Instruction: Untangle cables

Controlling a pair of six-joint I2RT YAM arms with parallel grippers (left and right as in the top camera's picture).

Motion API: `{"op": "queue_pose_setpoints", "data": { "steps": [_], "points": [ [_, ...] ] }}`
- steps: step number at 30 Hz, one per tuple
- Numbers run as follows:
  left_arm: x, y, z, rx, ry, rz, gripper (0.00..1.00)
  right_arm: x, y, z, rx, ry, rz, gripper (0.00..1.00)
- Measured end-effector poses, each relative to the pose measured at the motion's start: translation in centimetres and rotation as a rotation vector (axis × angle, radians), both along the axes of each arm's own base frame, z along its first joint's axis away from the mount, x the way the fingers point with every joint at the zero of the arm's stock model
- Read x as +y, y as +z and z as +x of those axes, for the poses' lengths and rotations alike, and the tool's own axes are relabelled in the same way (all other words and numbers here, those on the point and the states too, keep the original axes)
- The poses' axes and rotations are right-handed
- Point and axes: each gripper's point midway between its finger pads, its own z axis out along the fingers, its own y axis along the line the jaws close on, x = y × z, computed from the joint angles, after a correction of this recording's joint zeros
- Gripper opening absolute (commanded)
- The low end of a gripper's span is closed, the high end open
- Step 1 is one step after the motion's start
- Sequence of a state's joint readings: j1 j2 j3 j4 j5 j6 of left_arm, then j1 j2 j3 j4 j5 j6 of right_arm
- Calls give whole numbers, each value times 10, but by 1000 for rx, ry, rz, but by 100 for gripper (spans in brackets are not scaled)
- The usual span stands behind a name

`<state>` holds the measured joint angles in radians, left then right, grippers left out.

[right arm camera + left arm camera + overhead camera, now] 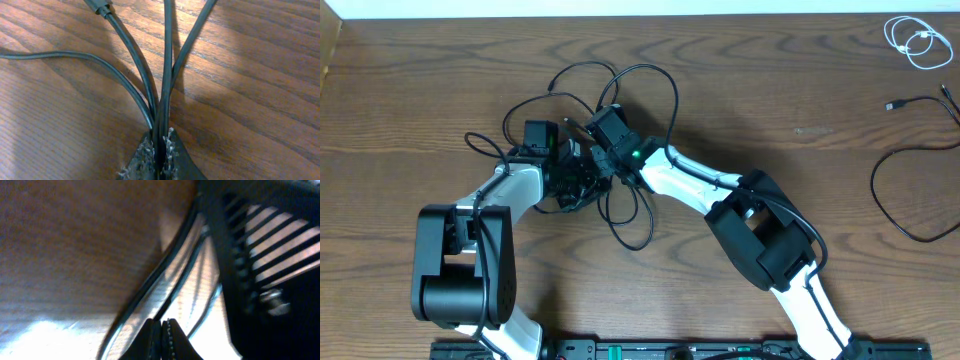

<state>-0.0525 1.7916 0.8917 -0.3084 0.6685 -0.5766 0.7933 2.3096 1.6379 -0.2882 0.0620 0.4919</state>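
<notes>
Right gripper (159, 147) clenches several black cables (167, 75) at once, left gripper (161, 335) pinched shut nearby; pulling the bundled strands together could tighten the tangle.

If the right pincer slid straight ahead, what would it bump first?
Probably the black cables it pinches: they run straight ahead of the right pincer over the table. Nothing else shows in that line.

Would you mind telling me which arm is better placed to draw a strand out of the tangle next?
Right, probably. The right fingers are shut on several black cables, ready to pull. The left fingers are shut too, but no strand is clearly pinched between them.
</notes>
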Motion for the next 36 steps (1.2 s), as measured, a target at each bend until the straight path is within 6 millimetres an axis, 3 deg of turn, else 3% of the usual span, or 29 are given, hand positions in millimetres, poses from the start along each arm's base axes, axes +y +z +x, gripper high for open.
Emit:
{"op": "queue_pose_setpoints", "data": {
  "steps": [7,10,18,20,23,26,33,34,36],
  "points": [
    [2,7,6,-25,8,-16,7,-2,-1,0,1,-2,-12,1],
    [15,25,14,-77,45,-10,7,-4,-1,-1,10,-4,-27,1],
    [82,130,51,-398,219,6,8,-35,2,-10,91,23,-142,1],
    [102,145,51,-442,269,20,8,-51,4,-10,120,26,-178,1],
    [121,152,51,-461,319,34,8,-77,10,-6,150,11,-208,1],
    [129,152,50,-460,340,38,8,-102,35,3,154,11,-192,1],
    [130,152,50,-459,342,39,8,-177,161,37,-1,-27,-32,1],
    [130,152,50,-460,342,39,8,-206,190,43,-51,-66,-12,1],
    [130,152,50,-459,342,39,8,-242,215,46,-89,-114,1,1]
  ]
}}
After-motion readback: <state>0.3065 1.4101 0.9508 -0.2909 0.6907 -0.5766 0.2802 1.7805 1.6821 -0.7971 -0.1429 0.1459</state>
